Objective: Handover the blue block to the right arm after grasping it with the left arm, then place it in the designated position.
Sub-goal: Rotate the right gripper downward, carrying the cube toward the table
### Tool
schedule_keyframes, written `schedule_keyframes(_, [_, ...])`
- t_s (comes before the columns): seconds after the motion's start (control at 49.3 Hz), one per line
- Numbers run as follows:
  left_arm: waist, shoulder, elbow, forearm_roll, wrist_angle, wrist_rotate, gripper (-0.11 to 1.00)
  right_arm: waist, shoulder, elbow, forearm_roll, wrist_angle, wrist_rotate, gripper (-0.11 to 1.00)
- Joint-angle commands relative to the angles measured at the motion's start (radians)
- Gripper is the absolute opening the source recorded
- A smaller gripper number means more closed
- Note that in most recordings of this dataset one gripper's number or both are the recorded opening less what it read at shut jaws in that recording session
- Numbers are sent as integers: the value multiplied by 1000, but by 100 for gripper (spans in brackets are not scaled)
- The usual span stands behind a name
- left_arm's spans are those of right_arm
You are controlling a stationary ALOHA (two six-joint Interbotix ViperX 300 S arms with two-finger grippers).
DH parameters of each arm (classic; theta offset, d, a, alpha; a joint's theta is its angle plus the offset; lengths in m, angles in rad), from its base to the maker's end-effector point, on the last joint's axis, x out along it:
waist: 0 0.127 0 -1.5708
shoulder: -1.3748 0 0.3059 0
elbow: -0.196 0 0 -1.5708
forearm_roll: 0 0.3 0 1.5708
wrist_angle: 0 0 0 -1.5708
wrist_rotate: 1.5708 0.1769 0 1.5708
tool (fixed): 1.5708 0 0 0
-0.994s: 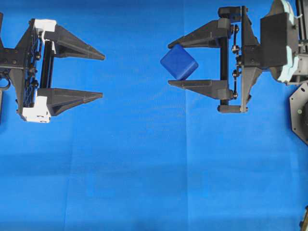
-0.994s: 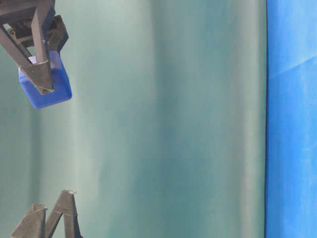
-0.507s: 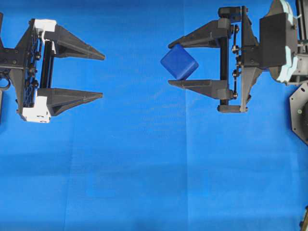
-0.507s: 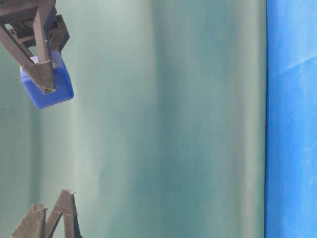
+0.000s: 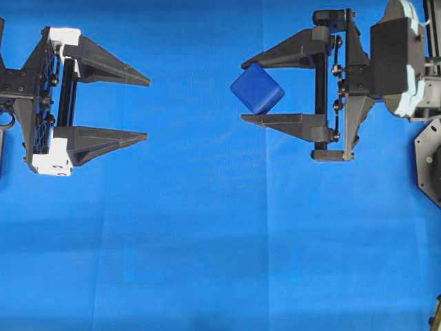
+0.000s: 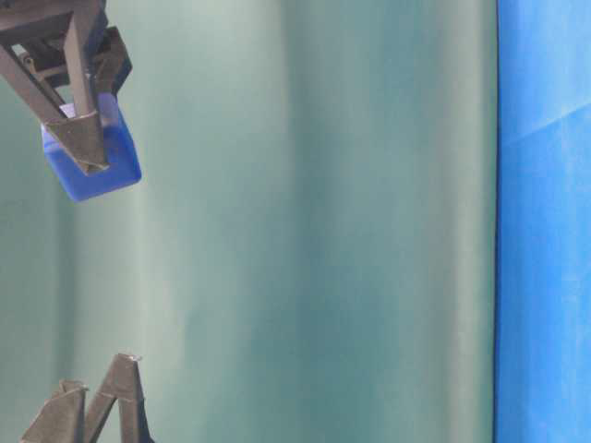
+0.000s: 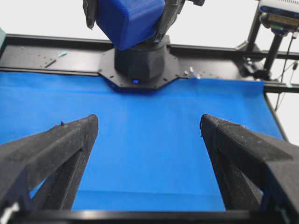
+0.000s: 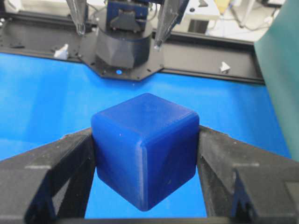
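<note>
Two black fingers of the right gripper (image 5: 251,89) pinched the blue block (image 5: 256,88) near their tips, holding it above the blue cloth (image 5: 207,241). Well apart from the block, the left gripper (image 5: 147,109) stood wide open and empty. Seemingly light, rigid plastic with smooth faces and rounded edges, the block sat skewed between the fingers and could twist; flat opposite faces looked the safest hold.

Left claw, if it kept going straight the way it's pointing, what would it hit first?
Probably the blue block held in the right claw. The left claw is open and points across the cloth at it, though the block sits slightly off its line and higher, so it might pass under.
</note>
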Motion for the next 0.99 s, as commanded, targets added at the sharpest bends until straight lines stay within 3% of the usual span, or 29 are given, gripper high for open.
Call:
schedule_keyframes(0.0, [0, -21, -17, 0, -6, 0, 93, 3, -14, -14, 0, 2, 2, 55])
schedule_keyframes(0.446, [0, -21, -17, 0, -6, 0, 93, 14, -12, -14, 5, 28, 8, 55])
schedule_keyframes(0.974, [0, -21, -17, 0, -8, 2, 93, 81, 21, -34, 94, 299, 17, 55])
